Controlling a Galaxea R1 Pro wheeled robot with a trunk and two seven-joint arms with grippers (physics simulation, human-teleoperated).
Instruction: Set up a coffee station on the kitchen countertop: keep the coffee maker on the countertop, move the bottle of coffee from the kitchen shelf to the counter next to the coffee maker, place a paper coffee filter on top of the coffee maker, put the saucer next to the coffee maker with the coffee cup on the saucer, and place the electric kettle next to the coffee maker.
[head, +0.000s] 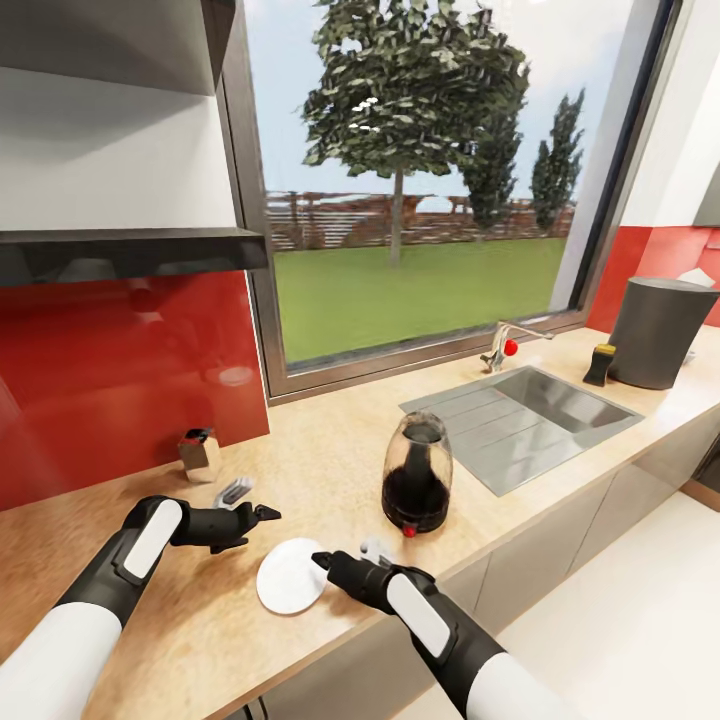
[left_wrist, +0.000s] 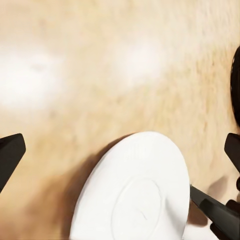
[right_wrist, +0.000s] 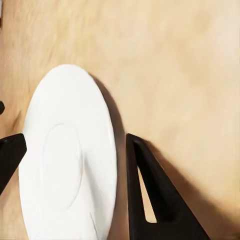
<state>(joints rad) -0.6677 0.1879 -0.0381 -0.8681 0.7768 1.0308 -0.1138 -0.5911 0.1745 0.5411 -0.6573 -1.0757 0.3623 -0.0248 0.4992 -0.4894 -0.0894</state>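
Right end effector (head: 322, 562) is at the saucer (head: 290, 577), fingers apart, straddling its rim — one black finger (right_wrist: 150, 190) outside the edge, the other over the plate. Left end effector (head: 268, 514) hovers just beyond, also spread wide. Saucer lies flat on the desk (head: 330, 450) near its front edge — kettle (head: 416, 473) just beside it, coffee maker (head: 660, 332) and bottle (head: 600, 364) well apart past the sink (head: 530, 415).

We see the saucer (right_wrist: 70, 160) flat on the counter (right_wrist: 175, 65), between our right pincer's (right_wrist: 75, 165) spread fingers (right_wrist: 150, 195).
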